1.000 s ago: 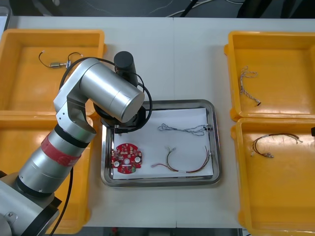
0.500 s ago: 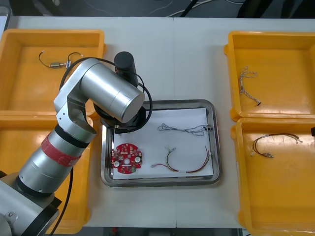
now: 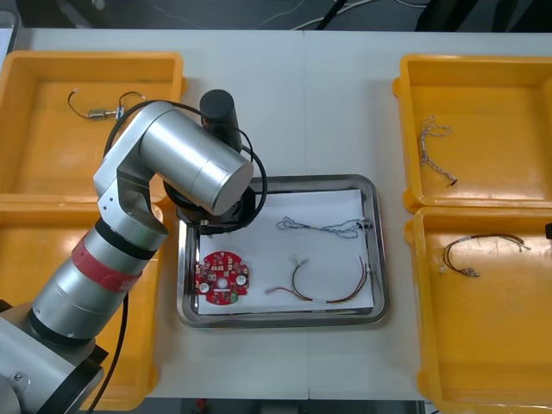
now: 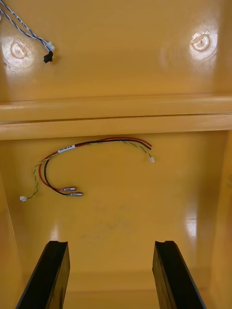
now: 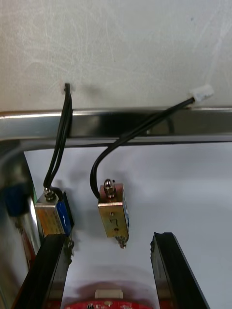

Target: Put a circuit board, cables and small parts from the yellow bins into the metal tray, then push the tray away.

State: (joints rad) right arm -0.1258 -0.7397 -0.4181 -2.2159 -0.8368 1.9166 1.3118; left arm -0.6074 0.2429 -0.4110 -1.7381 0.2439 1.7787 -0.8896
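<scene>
On the light desk (image 3: 328, 103), between yellow plastic bins (image 3: 483, 69), the white-lined metal tray (image 3: 377, 259) holds a round red circuit board (image 3: 222, 277), two cables (image 3: 319, 227) and small metal parts (image 5: 113, 212). The left end effector (image 5: 108, 239) hovers released over those parts. The right end effector (image 4: 108, 244) hangs released over a binned red-and-yellow cable (image 4: 92, 145).

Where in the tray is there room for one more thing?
Bare white patches in the metal tray: between the round red circuit board and the red and yellow cable, and between the twisted blue and white cable and the far rim. Crowded far left corner: small metal parts below the open left gripper. Right gripper: over a yellow bin.
</scene>
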